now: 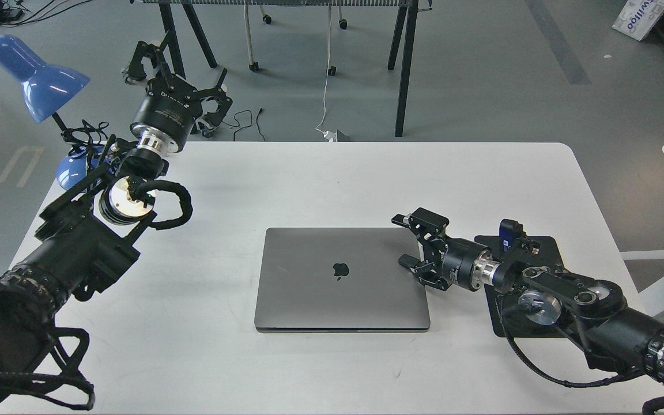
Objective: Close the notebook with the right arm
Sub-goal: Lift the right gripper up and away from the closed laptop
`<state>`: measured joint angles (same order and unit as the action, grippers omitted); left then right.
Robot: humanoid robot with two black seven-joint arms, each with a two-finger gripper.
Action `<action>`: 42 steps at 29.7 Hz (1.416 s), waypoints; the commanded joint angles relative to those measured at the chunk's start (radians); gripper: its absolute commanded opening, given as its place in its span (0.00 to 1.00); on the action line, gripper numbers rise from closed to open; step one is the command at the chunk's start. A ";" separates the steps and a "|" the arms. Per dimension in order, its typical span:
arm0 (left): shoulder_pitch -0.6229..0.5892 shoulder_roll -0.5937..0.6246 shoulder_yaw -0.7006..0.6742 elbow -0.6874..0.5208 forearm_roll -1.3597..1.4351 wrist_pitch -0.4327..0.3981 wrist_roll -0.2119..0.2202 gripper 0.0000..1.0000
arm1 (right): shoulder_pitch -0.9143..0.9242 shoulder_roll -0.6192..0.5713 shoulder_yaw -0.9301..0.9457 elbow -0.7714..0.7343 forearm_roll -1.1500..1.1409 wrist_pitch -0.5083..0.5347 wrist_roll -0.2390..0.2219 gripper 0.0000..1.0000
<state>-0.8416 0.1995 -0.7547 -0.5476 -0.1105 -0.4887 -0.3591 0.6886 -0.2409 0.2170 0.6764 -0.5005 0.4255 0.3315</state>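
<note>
Right pincer [408, 242] is hovering released, its fingers spread, just over the right edge of the notebook [340, 279]. I am seeing the notebook lying closed and flat at the middle of the white tabletop [366, 178], left of that pincer.

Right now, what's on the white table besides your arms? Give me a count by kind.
Notebook, lid shut: 1
Blue desk lamp: 1
Black mouse pad, partly under the right arm: 1
Total: 3
</note>
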 commanded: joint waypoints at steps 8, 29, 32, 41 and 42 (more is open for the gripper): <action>0.001 0.000 -0.002 0.000 0.000 0.000 0.000 1.00 | 0.008 -0.001 -0.008 0.002 0.003 -0.007 0.004 1.00; -0.001 0.000 0.002 0.000 0.000 0.000 0.000 1.00 | 0.057 -0.044 0.841 -0.020 0.268 0.025 -0.098 1.00; -0.001 0.000 0.002 0.000 0.000 0.000 0.002 1.00 | 0.063 -0.046 0.843 -0.028 0.378 0.021 -0.097 1.00; -0.001 0.000 0.002 0.000 0.000 0.000 0.000 1.00 | 0.058 -0.051 0.845 -0.058 0.402 0.030 -0.086 1.00; 0.001 0.000 0.002 0.000 0.000 0.000 0.002 1.00 | 0.060 -0.051 0.848 -0.061 0.402 0.027 -0.086 1.00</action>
<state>-0.8417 0.1995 -0.7531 -0.5477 -0.1105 -0.4887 -0.3582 0.7502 -0.2901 1.0618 0.6159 -0.0985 0.4537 0.2452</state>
